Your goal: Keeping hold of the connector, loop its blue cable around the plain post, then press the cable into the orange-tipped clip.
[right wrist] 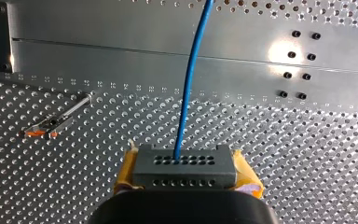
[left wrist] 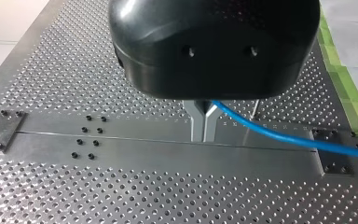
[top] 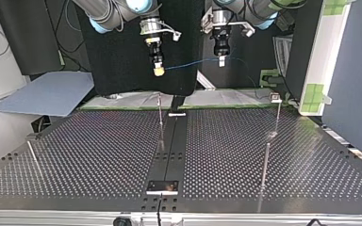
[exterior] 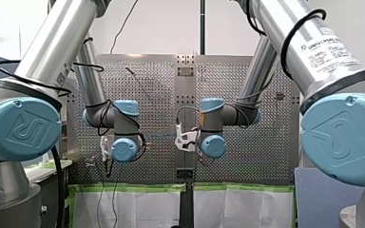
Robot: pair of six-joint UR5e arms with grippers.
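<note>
My right gripper (right wrist: 185,184) is shut on a grey connector (right wrist: 184,170), yellow pads (right wrist: 126,177) on both its sides. A blue cable (right wrist: 189,84) leaves the connector's face and runs ahead over the table. My left gripper (left wrist: 204,128), black with metal fingers, is shut on the blue cable (left wrist: 279,135), which trails off to one side. In the top view the cable (top: 193,63) hangs between my right gripper (top: 158,70) and my left gripper (top: 222,60), both above the table's far edge. An orange-tipped clip (right wrist: 51,125) stands beside my right gripper.
Thin upright posts rise from the perforated table (top: 99,155): one (top: 160,122) below my right gripper, one with a small head (top: 276,99) at the top view's right, another (top: 265,165) nearer, and one (top: 34,157) at the left. A bolted plate (top: 162,187) sits at the near edge.
</note>
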